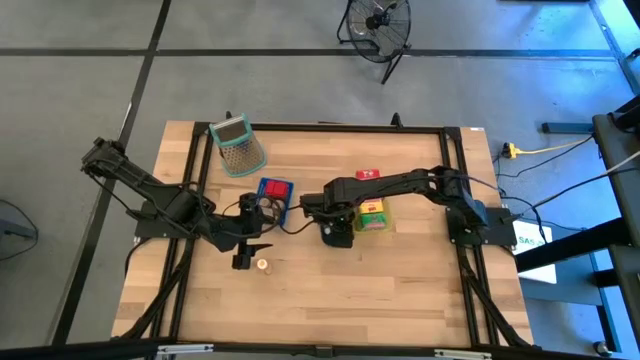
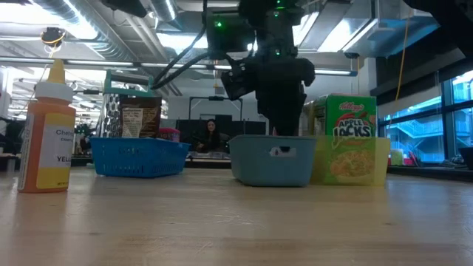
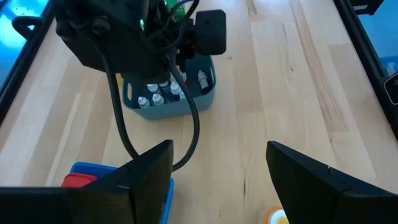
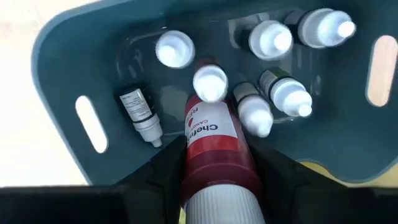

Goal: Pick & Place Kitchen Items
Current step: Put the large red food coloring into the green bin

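Over the grey-blue tray (image 4: 56, 74) the right gripper (image 4: 214, 171) clamps a red-labelled bottle (image 4: 214, 140), small white-capped bottles (image 4: 273, 93) crowding beneath; yellow tray (image 2: 353, 164) just beside, blue tray (image 2: 137, 157) near; left gripper (image 3: 217, 168) wide, empty, nearby.

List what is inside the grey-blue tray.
Inside the grey-blue plastic tray: several small white-capped dropper bottles, plus a red-labelled bottle held by the right end effector. That bottle hides the floor beneath.

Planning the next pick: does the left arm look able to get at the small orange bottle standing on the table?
Probably yes. The left end effector is open beside the orange bottle, with bare table around it and nothing between them.
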You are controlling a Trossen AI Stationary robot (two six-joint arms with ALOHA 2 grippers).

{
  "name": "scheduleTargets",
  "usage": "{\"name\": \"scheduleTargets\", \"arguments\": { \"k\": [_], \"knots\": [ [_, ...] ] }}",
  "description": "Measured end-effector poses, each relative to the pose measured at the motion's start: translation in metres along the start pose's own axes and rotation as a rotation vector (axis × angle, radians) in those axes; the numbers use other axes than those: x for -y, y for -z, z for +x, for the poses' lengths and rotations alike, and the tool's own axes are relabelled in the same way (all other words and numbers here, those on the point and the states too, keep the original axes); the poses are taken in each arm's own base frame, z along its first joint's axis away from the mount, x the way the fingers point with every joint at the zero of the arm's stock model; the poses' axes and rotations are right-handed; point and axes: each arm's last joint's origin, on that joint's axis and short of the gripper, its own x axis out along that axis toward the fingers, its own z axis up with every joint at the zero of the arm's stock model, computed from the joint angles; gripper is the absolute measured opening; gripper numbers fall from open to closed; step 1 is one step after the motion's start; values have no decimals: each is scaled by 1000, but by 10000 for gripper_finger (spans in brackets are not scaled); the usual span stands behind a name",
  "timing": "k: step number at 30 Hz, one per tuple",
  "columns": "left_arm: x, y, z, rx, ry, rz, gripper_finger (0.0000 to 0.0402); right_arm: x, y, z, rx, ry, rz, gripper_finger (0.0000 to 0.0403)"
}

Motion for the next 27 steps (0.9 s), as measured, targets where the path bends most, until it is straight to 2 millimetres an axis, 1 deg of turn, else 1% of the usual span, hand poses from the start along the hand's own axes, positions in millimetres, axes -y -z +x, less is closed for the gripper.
{"name": "scheduleTargets", "arguments": {
  "k": [7,17,23,27],
  "knots": [
    [1,10,9,-16,-1,15,253,1,-1,0,13,5,-9,147],
    [2,9,9,-6,-1,35,253,10,-2,0,20,33,19,149],
    [2,9,9,-6,-1,31,253,10,-3,0,24,32,22,164],
    [2,9,9,-7,0,30,253,10,-3,0,24,31,22,167]
  ]
}}
